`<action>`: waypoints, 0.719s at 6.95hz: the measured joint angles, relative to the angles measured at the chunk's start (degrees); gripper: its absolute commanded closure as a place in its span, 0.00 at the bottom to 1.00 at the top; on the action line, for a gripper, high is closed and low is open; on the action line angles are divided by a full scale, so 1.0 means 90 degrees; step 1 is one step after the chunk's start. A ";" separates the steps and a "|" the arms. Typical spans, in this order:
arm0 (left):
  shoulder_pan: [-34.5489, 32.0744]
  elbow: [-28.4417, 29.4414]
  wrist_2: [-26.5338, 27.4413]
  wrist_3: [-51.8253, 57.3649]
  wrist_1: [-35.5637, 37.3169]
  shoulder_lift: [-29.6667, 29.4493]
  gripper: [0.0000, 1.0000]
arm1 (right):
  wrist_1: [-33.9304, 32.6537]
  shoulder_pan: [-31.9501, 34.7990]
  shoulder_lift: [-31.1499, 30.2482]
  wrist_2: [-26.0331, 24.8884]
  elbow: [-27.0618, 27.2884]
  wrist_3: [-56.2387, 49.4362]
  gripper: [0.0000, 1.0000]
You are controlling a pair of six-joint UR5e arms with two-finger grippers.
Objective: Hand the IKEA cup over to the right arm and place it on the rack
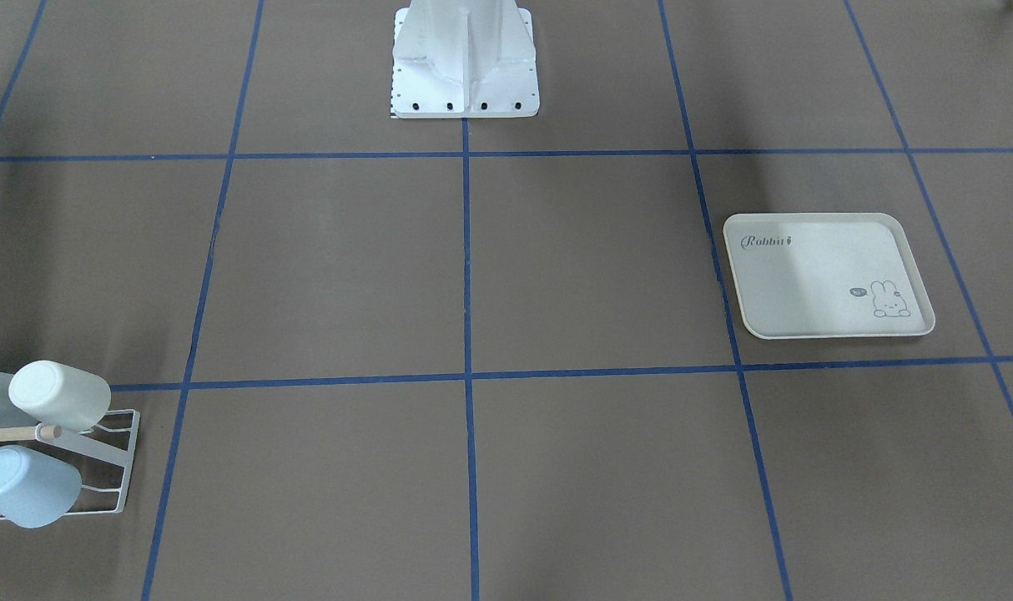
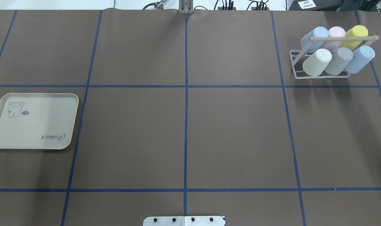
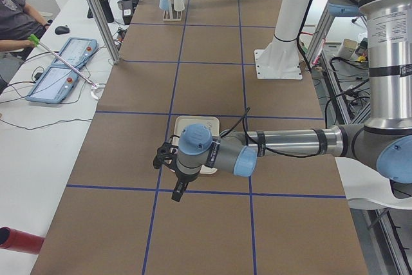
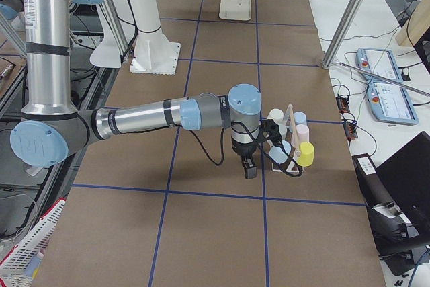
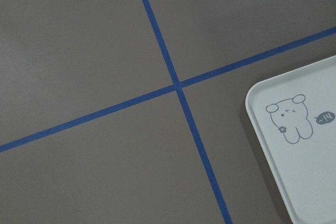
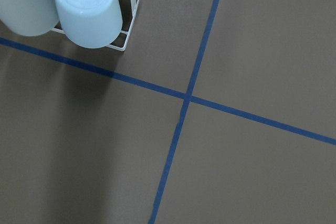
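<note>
left claw (image 3: 178,196): left side view — hangs near the tray (image 3: 196,123); apart or together, cannot tell
right claw (image 4: 250,173): right side view — just beside the rack (image 4: 291,120); state likewise cannot tell
cups (image 2: 341,61): overhead, six on the rack, far right

Brown tabletop (image 2: 234,135), blue tape grid (image 2: 185,125).

A cream tray (image 2: 36,128) printed with a rabbit and the word "Rabbit" lies flat at the left edge of the overhead view, on a brown table cover (image 2: 131,135) crossed by blue tape lines (image 2: 185,125). In the left side view, two tablets (image 3: 55,85) lie on a white bench at the left. A person (image 3: 13,11) sits in the upper left corner, and a red cylinder (image 3: 19,239) lies at the lower left.
</note>
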 measured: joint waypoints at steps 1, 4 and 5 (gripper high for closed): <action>-0.0018 0.0026 0.0028 0.0017 -0.0010 0.0003 0.00 | -0.0004 0.0025 -0.0044 -0.0006 -0.0008 -0.0020 0.01; -0.0018 0.0286 0.0045 0.0029 0.0042 -0.0073 0.00 | -0.0052 0.0040 -0.0078 0.0271 -0.0097 0.0037 0.01; -0.0016 0.0278 0.0027 0.0030 0.0239 -0.0117 0.00 | -0.0076 0.0040 -0.0098 0.0523 -0.0228 0.0081 0.01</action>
